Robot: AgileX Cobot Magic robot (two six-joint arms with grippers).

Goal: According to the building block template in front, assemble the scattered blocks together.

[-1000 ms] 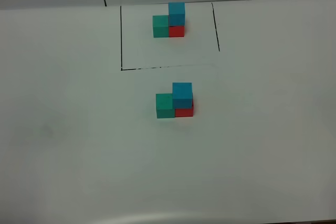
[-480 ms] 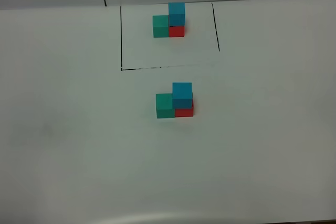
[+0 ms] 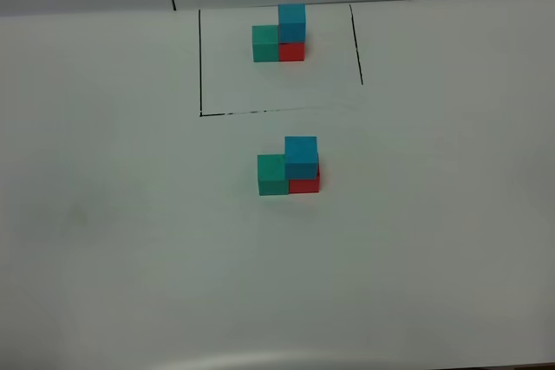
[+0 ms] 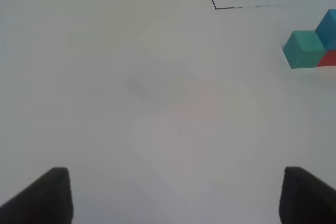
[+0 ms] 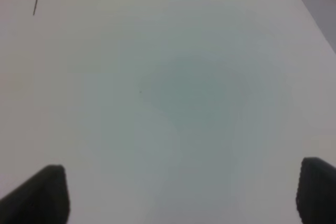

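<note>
light: even, bright | shadows: faint | wrist views: soft blur (greenish cast overhead)

On the white table [image 3: 104, 214], a black outline [image 3: 200, 58] holds the template [image 3: 280, 35]: a green cube touching a red one, a blue cube on the red. Nearer, outside the outline, the blocks [image 3: 290, 166] stand joined alike: green [image 3: 271, 174] beside red [image 3: 305, 184], blue [image 3: 301, 157] on top.
</note>
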